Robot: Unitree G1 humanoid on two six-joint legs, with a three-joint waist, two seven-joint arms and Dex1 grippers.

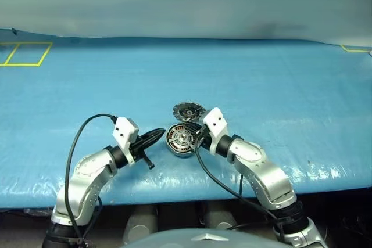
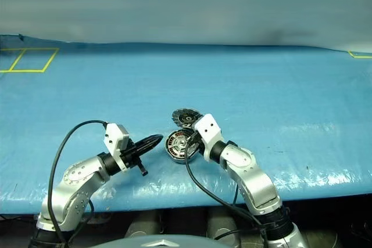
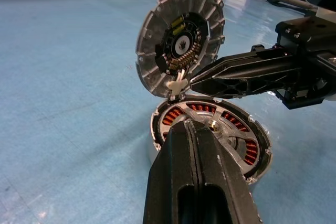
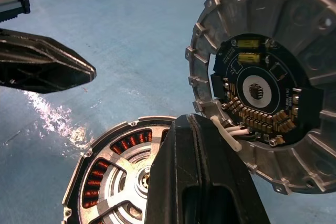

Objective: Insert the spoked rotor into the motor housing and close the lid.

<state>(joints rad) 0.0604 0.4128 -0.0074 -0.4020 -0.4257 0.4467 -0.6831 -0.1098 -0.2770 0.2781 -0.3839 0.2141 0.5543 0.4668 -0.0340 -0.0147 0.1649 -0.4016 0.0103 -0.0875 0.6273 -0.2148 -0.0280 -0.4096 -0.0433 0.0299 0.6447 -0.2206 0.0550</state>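
Left arm came in bent at the elbow, silver forearm angled inward, black two-finger left gripper [image 1: 157, 136] pointing toward the right arm, roughly level, fingers pressed together, holding nothing. Right arm mirrored it, elbow bent, right gripper [image 2: 187, 139] aimed toward the left arm and slightly down, fingers also pressed together, empty. Round shallow metal motor housing [image 3: 258, 156] with its ring of copper-coloured windings sat on the blue tabletop [image 1: 279, 85] directly ahead of the left fingertips, between the two grippers; the right fingers reached over its far edge. Small round silver spoked rotor [image 4: 118, 169] with broad spokes and central hub was already seated inside the housing, windings visible through the gaps between spokes. Round flat silver lid [image 3: 181, 38] with radially segmented rim and dark circuit-board centre stood open, tilted up nearly upright, just beyond the housing from the left gripper, joined at the housing's edge by white wires [image 4: 227, 132]. Right gripper's tip lay just beside the lid's lower edge near those wires; contact could not be told. Left gripper tip was near the housing rim but apart from it. A yellow taped outline [image 1: 26, 54] sat well away, far out to the left gripper's outer side.
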